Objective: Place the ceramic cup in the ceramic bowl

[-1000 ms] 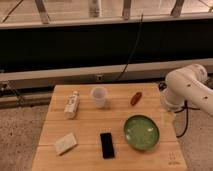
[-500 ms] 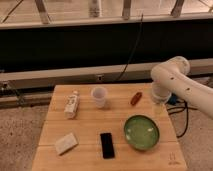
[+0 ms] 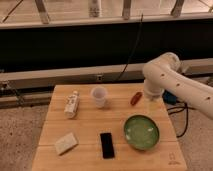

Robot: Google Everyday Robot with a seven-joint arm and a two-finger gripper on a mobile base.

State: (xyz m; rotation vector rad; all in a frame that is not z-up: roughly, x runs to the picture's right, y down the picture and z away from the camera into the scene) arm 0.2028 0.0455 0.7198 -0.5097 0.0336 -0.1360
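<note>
My rig's gripper (image 3: 152, 104) hangs at the table's (image 3: 85, 131) two o'clock edge, beneath the thick white arm (image 3: 172, 82) that reaches in from the right. Its fingers stand apart and hold nothing. They point down at the wood, though I cannot tell whether the tips touch it.

Just beside the gripper, at its nine to ten o'clock, lies a small reddish-brown stick (image 3: 135, 98), with its long axis slanting from upper right to lower left. Farther along the same line, well apart from the gripper, the white cup (image 3: 99, 96) stands upright near the table's back edge. Its long axis is vertical, its mouth faces up and nothing touches it.

At the gripper's six to seven o'clock sits the green bowl (image 3: 142, 132), right way up with its glossy pale inside showing. It is near the table's front right corner. The cup is at the bowl's ten o'clock, with bare wood between them.

A black phone (image 3: 106, 145) lies flat at the bowl's nine o'clock, its long axis running front to back. A pale sponge (image 3: 66, 143) rests at the front left. A white bottle (image 3: 72, 104) lies on its side at the cup's nine o'clock, with its cap end pointing to the back.
</note>
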